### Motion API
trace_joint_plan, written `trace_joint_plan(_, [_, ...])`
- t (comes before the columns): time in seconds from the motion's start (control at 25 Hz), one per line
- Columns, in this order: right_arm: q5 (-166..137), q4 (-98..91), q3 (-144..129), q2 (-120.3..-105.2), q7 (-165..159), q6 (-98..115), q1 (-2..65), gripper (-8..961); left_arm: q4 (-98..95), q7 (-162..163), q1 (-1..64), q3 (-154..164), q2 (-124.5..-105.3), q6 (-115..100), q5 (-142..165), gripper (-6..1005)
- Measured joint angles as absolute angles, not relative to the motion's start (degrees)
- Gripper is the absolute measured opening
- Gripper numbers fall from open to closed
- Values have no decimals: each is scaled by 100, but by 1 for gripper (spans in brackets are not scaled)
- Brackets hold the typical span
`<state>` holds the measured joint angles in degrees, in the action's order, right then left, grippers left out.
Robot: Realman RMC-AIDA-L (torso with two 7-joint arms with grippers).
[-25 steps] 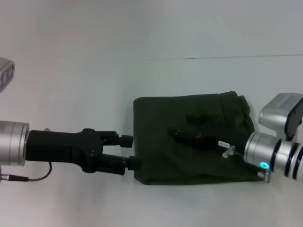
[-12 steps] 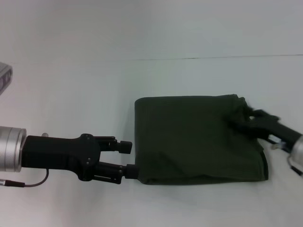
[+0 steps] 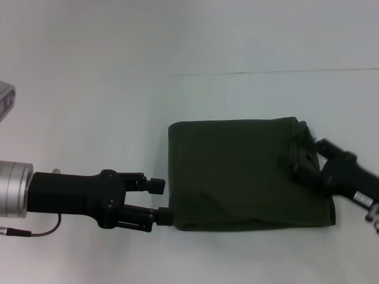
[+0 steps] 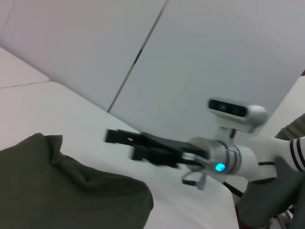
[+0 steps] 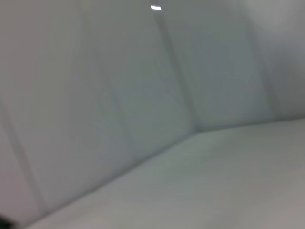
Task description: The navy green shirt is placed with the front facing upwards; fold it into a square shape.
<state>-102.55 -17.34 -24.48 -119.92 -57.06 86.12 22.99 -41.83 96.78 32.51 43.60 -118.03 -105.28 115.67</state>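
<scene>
The navy green shirt (image 3: 237,174) lies folded into a rough square on the white table (image 3: 89,118); its lettering and label are hidden. It also shows in the left wrist view (image 4: 62,191). My left gripper (image 3: 161,201) is open and empty, just off the shirt's left edge near its front corner. My right gripper (image 3: 308,158) is open and empty, low over the shirt's bunched right edge. The left wrist view shows the right gripper (image 4: 121,143) hovering beyond the cloth with nothing in it.
The grey device (image 3: 5,100) at the head view's left edge is my left wrist camera. A seam line (image 3: 266,72) crosses the table behind the shirt. The right wrist view shows only bare table and wall.
My right arm has pulled back to the right, from over the shirt's middle to its right edge. My left gripper has slipped slightly back and toward me. The shirt lies flatter.
</scene>
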Motion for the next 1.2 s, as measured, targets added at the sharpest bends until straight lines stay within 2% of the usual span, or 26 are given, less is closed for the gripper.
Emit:
trace_joint_plan(0.52, [-10235,-960,-3074,-12007,-5463,7364,2266,884,-4181,9676,3248,4250,-11804,-10507,11551,880])
trace_joint_plan(1.0, [-10204,-1005,-2221,-11987,-5331,7438,1882,882,-4158,9676,3230,4217,-11804,-10467,11565,879])
trace_joint_plan(1.2, [-10202,-1010,-2103,-11989,-5203,8112,1980,883,-4161,9676,3233,4217,-11803,-10467,11567,879])
